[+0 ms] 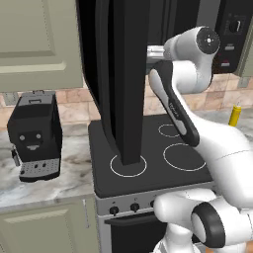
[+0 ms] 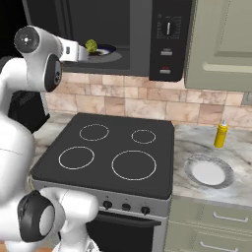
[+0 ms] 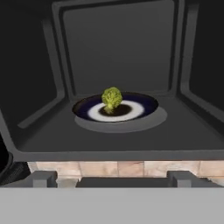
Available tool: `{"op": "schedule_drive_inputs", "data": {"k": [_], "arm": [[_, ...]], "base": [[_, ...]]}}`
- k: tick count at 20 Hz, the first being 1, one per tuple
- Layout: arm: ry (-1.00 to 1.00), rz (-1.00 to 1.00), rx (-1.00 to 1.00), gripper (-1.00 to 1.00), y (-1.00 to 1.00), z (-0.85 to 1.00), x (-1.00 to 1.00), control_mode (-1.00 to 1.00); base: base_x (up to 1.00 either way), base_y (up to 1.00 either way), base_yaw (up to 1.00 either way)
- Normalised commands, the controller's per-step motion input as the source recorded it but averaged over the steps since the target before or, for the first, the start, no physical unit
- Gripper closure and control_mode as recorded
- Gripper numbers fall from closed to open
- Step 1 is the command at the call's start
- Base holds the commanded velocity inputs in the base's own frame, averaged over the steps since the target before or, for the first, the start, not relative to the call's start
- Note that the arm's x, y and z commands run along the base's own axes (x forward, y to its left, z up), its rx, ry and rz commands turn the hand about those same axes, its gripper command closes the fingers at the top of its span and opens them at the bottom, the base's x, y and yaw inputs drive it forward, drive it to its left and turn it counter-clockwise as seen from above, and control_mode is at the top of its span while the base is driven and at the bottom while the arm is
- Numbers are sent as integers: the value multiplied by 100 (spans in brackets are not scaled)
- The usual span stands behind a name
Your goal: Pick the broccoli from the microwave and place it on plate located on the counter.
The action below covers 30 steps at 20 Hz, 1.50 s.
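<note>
Green broccoli (image 3: 112, 98) upright on dark-rimmed dish inside open microwave (image 3: 39, 131), white plate (image 2: 208, 172) on marble counter (image 2: 231, 189)

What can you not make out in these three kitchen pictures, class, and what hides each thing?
- Broccoli: its pale stem, too small to tell in the right base view; there the arm covers part of it.
- Microwave panel: button markings too small and blurred.
- Pincer: only the finger tips show at the hand view's bottom; they stand apart.
- Plate: behind the arm in the left base view.
</note>
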Motion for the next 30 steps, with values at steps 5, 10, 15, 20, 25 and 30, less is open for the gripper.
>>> {"op": "schedule_drive_inputs", "data": {"k": [5, 10, 15, 20, 25, 30], "arm": [[13, 0, -1, -100, 25, -12, 70, -100], [17, 3, 0, -100, 1, -3, 66, -100], [1, 0, 0, -100, 0, -6, 61, -100], [0, 0, 0, -100, 0, -29, 55, -100], [1, 0, 0, -100, 7, -22, 71, -100], [5, 0, 0, -100, 15, -17, 62, -100]], "base": [[0, 0, 0], [0, 0, 0], [0, 0, 0], [0, 0, 0], [0, 0, 0], [0, 0, 0]]}}
